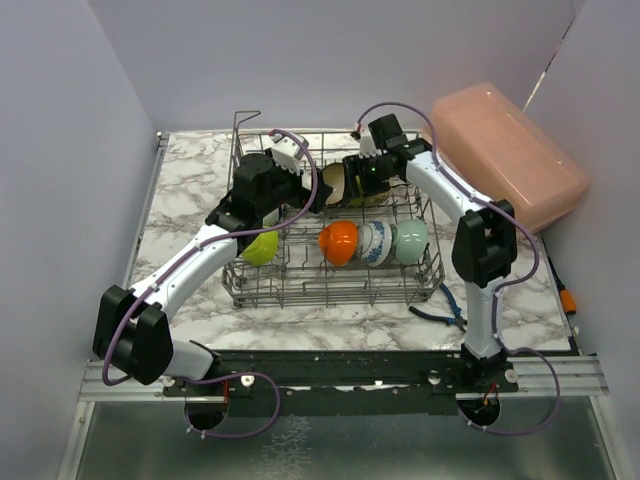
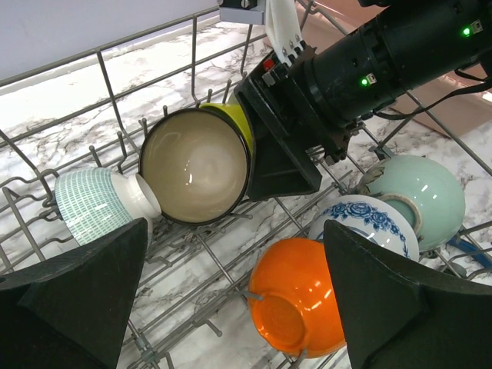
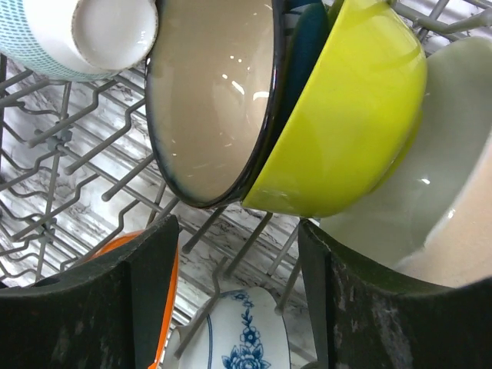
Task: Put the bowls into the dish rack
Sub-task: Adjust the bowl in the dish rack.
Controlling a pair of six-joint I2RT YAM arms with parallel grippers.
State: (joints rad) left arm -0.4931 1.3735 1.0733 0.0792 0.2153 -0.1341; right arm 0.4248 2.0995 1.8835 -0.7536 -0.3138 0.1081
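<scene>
The grey wire dish rack (image 1: 300,285) stands mid-table. In its front row are a lime green bowl (image 1: 262,247), an orange bowl (image 1: 338,241), a blue-patterned bowl (image 1: 375,243) and a mint green bowl (image 1: 410,240). At the back, a dark teal bowl with a beige inside (image 2: 196,165) leans on a yellow-green bowl (image 3: 346,123), with a white bowl (image 3: 430,207) behind. A teal-checked bowl (image 2: 96,204) lies beside them. My left gripper (image 2: 238,307) is open and empty above the orange bowl (image 2: 300,307). My right gripper (image 3: 238,307) is open and empty just right of the dark teal bowl (image 3: 215,100).
A pink translucent box (image 1: 510,155) sits at the back right. Blue-handled pliers (image 1: 445,310) lie right of the rack's front corner. Both wrists crowd together over the rack's back row; the right gripper shows in the left wrist view (image 2: 284,154).
</scene>
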